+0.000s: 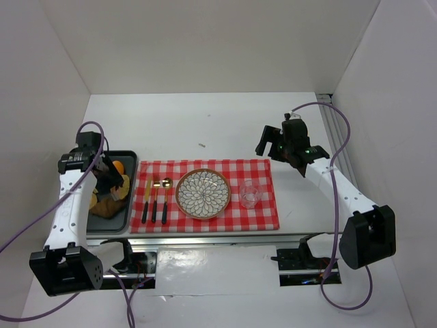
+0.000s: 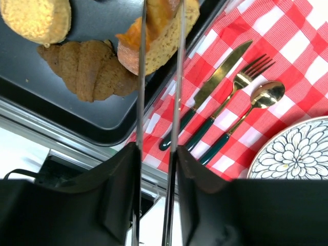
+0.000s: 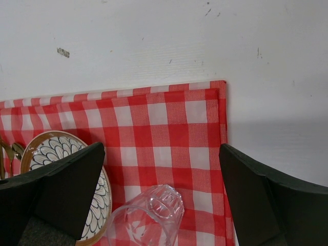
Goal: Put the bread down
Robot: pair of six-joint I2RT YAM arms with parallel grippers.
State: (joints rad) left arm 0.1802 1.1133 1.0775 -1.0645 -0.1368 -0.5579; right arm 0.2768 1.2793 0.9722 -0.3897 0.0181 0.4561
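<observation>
The bread (image 2: 163,45), an oval slice with a tan face and golden crust, sits between the two thin metal blades of the tongs (image 2: 177,92). It is just inside the right rim of the dark tray (image 2: 61,110). My left gripper (image 2: 156,154) is shut on the tongs; in the top view it (image 1: 109,179) is over the tray (image 1: 130,161). The patterned plate (image 1: 203,193) lies bare on the red checked cloth (image 1: 263,171), right of the cutlery. My right gripper (image 3: 161,169) is open and empty above the cloth's far right part.
A brown croissant (image 2: 87,69) and a round yellowish roll (image 2: 38,18) lie in the tray. A knife (image 2: 215,82), fork (image 2: 241,84) and spoon (image 2: 259,102) lie between tray and plate (image 2: 300,151). A clear glass (image 3: 148,218) stands right of the plate (image 3: 48,151).
</observation>
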